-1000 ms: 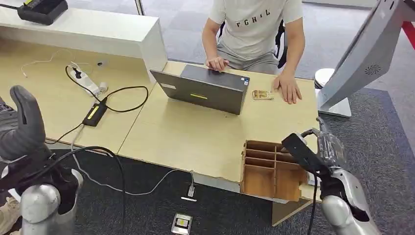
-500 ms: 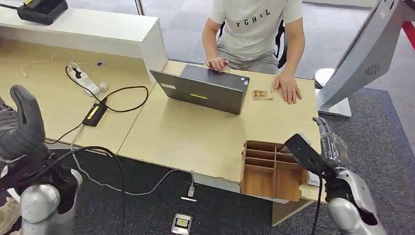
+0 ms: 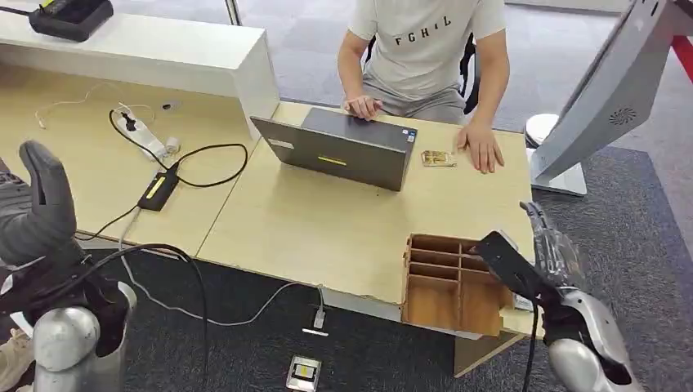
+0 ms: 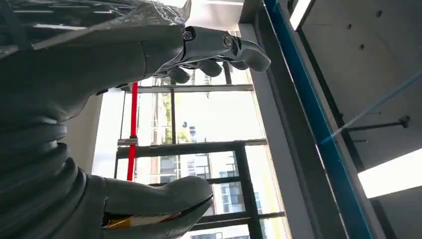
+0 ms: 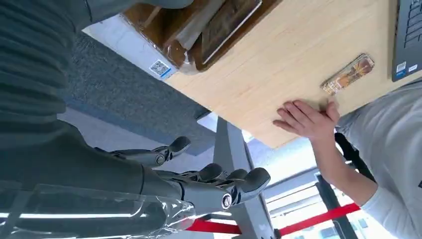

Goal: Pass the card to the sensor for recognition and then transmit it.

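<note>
A small orange-brown card (image 3: pixel 439 158) lies flat on the far side of the wooden table (image 3: pixel 327 229), beside a seated person's hand (image 3: pixel 480 149). The right wrist view shows this card (image 5: pixel 348 74) close to that hand's (image 5: pixel 304 118) thumb. The white slanted sensor stand (image 3: pixel 606 96) rises past the table's right end. My right hand (image 3: pixel 537 260) hovers open over the table's near right corner, fingers (image 5: pixel 219 181) straight and holding nothing. Far from the card, my left hand (image 3: pixel 39 214) is raised at the left, open, with its fingers (image 4: pixel 219 50) extended.
A wooden compartment box (image 3: pixel 433 242) sits at the near right corner, just left of my right hand. An open grey laptop (image 3: pixel 343 149) faces the person (image 3: pixel 425 49). A power strip and cables (image 3: pixel 155 188) cover the left desk. A small device (image 3: pixel 303 373) lies on the carpet.
My right hand has drifted slightly right and down, toward the table's near right corner. The left hand, the card and the person's hands have stayed put.
</note>
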Robot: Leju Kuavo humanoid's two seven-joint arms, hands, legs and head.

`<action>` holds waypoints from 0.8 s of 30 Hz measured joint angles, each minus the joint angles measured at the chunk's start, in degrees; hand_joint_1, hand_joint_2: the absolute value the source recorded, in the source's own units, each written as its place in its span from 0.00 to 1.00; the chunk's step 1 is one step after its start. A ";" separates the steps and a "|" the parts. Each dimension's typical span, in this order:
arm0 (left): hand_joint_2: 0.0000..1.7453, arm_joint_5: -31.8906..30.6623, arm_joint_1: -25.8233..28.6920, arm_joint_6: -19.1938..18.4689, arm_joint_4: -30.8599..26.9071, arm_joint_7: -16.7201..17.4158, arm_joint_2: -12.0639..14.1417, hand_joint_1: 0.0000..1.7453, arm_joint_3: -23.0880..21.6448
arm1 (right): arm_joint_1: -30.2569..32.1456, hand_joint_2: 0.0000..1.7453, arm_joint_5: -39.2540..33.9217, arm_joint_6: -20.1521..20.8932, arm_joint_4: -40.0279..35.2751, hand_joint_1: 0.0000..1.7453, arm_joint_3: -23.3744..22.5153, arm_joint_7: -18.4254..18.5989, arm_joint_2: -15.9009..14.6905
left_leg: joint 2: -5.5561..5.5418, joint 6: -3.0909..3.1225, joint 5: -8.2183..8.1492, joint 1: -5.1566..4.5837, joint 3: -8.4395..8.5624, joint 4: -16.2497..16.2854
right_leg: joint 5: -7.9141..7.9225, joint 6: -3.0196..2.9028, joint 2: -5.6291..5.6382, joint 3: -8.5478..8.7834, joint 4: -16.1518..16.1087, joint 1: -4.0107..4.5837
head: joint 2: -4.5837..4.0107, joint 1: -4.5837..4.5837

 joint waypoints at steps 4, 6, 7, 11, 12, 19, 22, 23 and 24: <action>1.00 0.02 -0.56 0.00 0.02 -0.18 0.00 0.00 -0.11 | -0.01 1.00 0.59 -0.65 1.22 0.00 0.61 -1.20 0.81 | 0.00 0.00 0.00 0.00 0.00 0.00 | 0.00 0.00 0.00 0.00 0.00 0.00 | 0.00 0.00; 1.00 0.00 -0.63 0.00 0.04 -0.35 0.00 0.00 -0.13 | -0.05 1.00 0.94 -0.87 1.90 0.00 0.85 -1.81 1.24 | 0.00 0.00 0.00 0.00 0.00 0.00 | 0.00 0.00 0.00 0.01 0.01 0.00 | 0.00 -0.02; 1.00 0.00 -0.67 0.00 0.04 -0.39 0.00 0.00 -0.13 | -0.11 1.00 1.12 -0.90 2.27 0.00 0.94 -2.05 1.46 | 0.00 0.00 0.00 0.00 0.00 0.00 | 0.00 0.00 0.00 0.01 0.01 0.00 | 0.00 0.00; 1.00 -0.33 -0.85 0.00 0.04 -0.52 -0.02 0.00 -0.17 | -0.65 1.00 1.55 -0.98 3.78 0.00 1.11 -2.60 2.19 | 0.00 0.00 0.00 0.00 -0.01 0.00 | 0.00 0.00 0.00 0.01 0.01 0.00 | 0.00 0.00; 1.00 -0.42 -0.87 0.00 0.04 -0.52 -0.02 0.00 -0.17 | -0.84 1.00 1.62 -1.01 4.18 0.00 1.20 -2.78 2.38 | 0.00 0.00 0.00 0.00 -0.01 0.00 | 0.00 0.00 0.00 0.00 0.01 0.00 | 0.00 -0.02; 1.00 -0.61 -1.38 0.00 0.15 -0.90 -0.15 0.00 -0.20 | -1.78 1.00 2.16 -1.11 6.95 0.07 1.33 -3.80 3.72 | 0.00 0.00 0.00 0.00 -0.01 0.00 | 0.00 0.00 -0.01 0.00 0.00 0.00 | 0.00 0.00; 1.00 -0.61 -1.60 0.00 0.22 -1.27 -0.24 0.00 -0.20 | -1.99 1.00 2.32 -1.11 7.83 0.08 1.33 -3.96 4.15 | 0.00 0.00 0.00 0.00 -0.01 0.00 | 0.00 0.00 -0.01 0.00 0.00 0.00 | 0.00 0.00; 1.00 -0.61 -1.65 0.00 0.26 -1.33 -0.28 0.00 -0.20 | -2.07 1.00 2.36 -1.14 8.07 0.08 1.35 -3.96 4.28 | 0.00 0.00 0.00 0.00 -0.01 0.00 | 0.00 0.00 -0.01 -0.01 0.00 0.00 | 0.00 0.00; 1.00 -0.61 -1.69 0.00 0.31 -1.38 -0.35 0.00 -0.20 | -2.15 1.00 2.38 -1.16 8.39 0.08 1.35 -3.98 4.41 | 0.00 0.00 0.00 0.00 -0.01 0.00 | 0.00 0.00 -0.01 0.00 0.00 0.00 | 0.00 0.00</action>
